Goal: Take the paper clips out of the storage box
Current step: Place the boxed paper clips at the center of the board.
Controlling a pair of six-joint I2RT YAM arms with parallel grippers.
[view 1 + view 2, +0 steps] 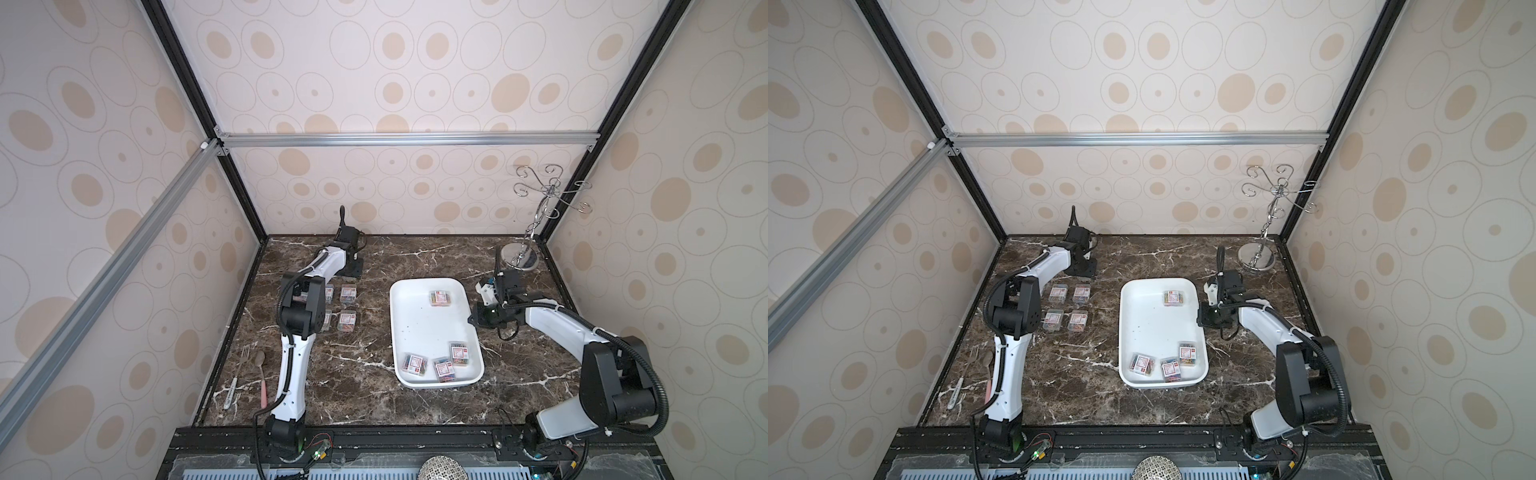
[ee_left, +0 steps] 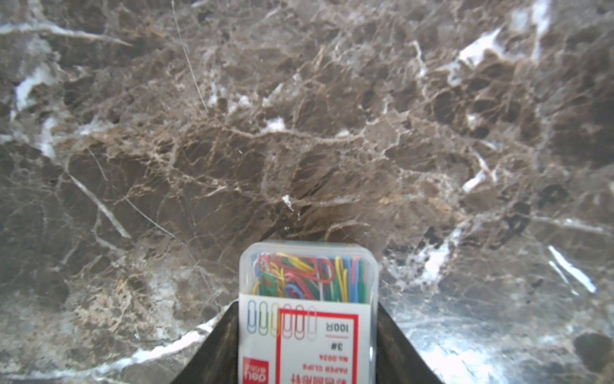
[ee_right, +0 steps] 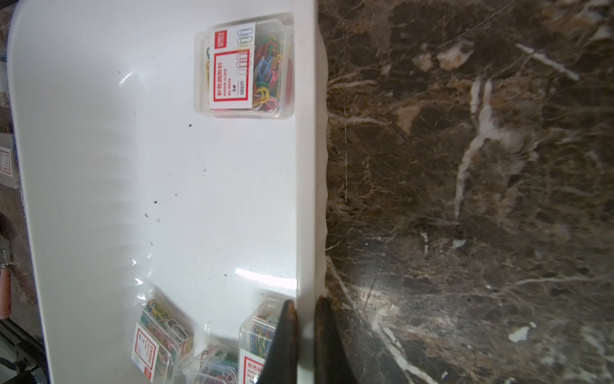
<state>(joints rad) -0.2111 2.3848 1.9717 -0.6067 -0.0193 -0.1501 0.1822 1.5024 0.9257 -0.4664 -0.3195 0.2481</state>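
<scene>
In the left wrist view my left gripper (image 2: 307, 309) is shut on a clear box of paper clips (image 2: 307, 282) with a white-and-red label, held over bare marble. In both top views that gripper (image 1: 353, 270) stands at the back left, behind more paper clip boxes (image 1: 348, 294) (image 1: 1078, 320) set on the table. The white storage box (image 1: 419, 328) (image 1: 1150, 328) lies mid-table with several paper clip boxes (image 1: 440, 298) (image 1: 1141, 364) inside. My right gripper (image 3: 305, 302) is shut on its right rim (image 3: 310, 199), one finger inside and one outside; it also shows in a top view (image 1: 473, 320).
A chrome hook stand (image 1: 519, 257) rises at the back right corner. A fork (image 1: 243, 361) and a spoon lie along the front left edge. Patterned walls and black frame posts close the table in.
</scene>
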